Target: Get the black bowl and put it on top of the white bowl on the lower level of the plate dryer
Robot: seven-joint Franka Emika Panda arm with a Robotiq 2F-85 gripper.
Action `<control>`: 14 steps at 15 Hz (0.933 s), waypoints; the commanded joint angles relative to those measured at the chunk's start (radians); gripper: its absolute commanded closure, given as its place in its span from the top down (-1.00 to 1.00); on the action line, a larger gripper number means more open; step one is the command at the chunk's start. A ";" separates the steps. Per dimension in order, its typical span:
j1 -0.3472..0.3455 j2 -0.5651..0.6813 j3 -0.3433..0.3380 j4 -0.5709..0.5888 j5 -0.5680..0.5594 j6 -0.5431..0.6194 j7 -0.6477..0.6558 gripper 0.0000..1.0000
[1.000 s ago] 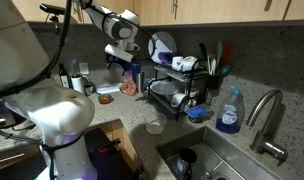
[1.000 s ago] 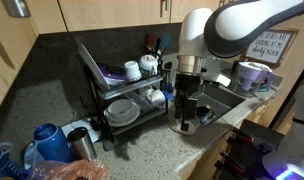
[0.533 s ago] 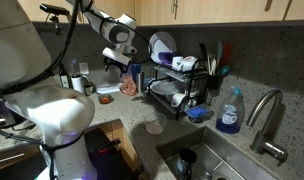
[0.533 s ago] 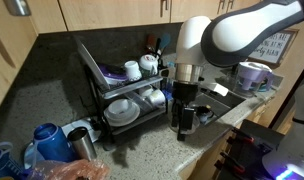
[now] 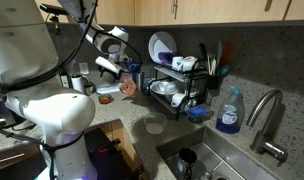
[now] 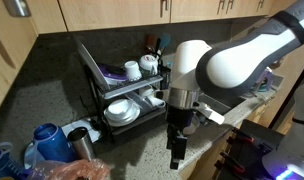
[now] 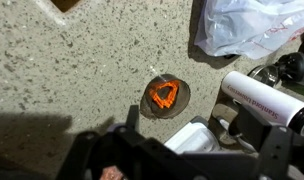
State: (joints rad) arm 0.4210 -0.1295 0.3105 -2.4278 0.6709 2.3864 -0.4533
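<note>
The jaws show only as dark, blurred shapes along the bottom of the wrist view, but they are spread wide apart. The gripper (image 6: 178,152) is held pointing down at a tilt over the speckled countertop (image 7: 62,70). Below it a small round dish (image 7: 165,96) with something orange in it is seen, and a white plastic bag (image 7: 247,25) lies near. The plate dryer (image 6: 122,90) is set against the back wall, its long axis running along that wall. The white bowl (image 6: 154,98) is lodged on the lower level, at the end nearer the gripper; which way its mouth faces cannot be told. The black bowl cannot be picked out in any view. Since half a second ago the gripper has been carried lower and away from the dryer.
</note>
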 commanded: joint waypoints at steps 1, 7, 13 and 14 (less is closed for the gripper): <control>0.007 0.074 0.052 0.030 -0.084 0.045 0.117 1.00; 0.006 0.176 0.095 0.093 -0.406 0.015 0.415 1.00; 0.003 0.215 0.100 0.119 -0.498 0.000 0.497 1.00; 0.002 0.224 0.100 0.127 -0.499 -0.004 0.497 1.00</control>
State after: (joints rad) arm 0.4288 0.0948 0.4051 -2.3027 0.1735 2.3856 0.0428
